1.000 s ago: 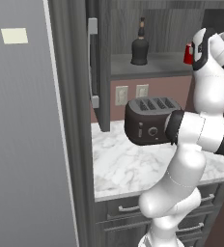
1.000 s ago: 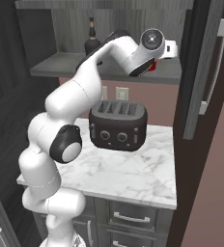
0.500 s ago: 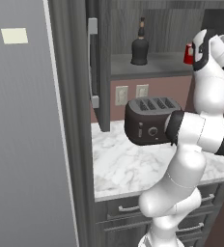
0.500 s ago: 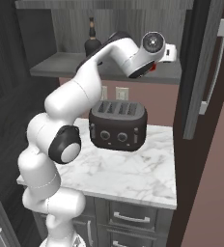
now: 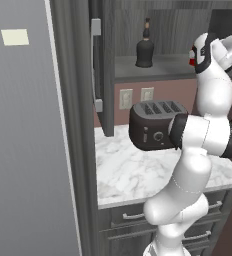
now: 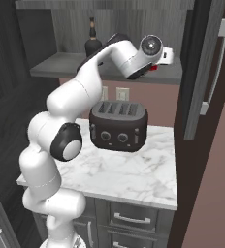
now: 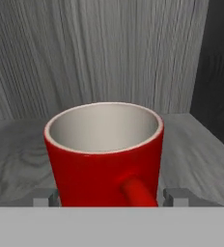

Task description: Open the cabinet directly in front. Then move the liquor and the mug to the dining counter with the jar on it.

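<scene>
You're on the mug (image 7: 104, 154) pick: it stands on the open cabinet (image 5: 105, 70) shelf near its right end, between your claw (image 7: 109, 197) tips, spread and not yet gripping. Next, clamp, then lift clear. The liquor (image 5: 144, 46) waits further left.

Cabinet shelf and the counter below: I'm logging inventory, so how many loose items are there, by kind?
Bottles: 1, the liquor, on the cabinet shelf.
Mugs: 1, the red mug, on the same shelf, between the tips of the gripper.
Toasters: 1, the black toaster, on the marble counter.
Total: 3
</scene>
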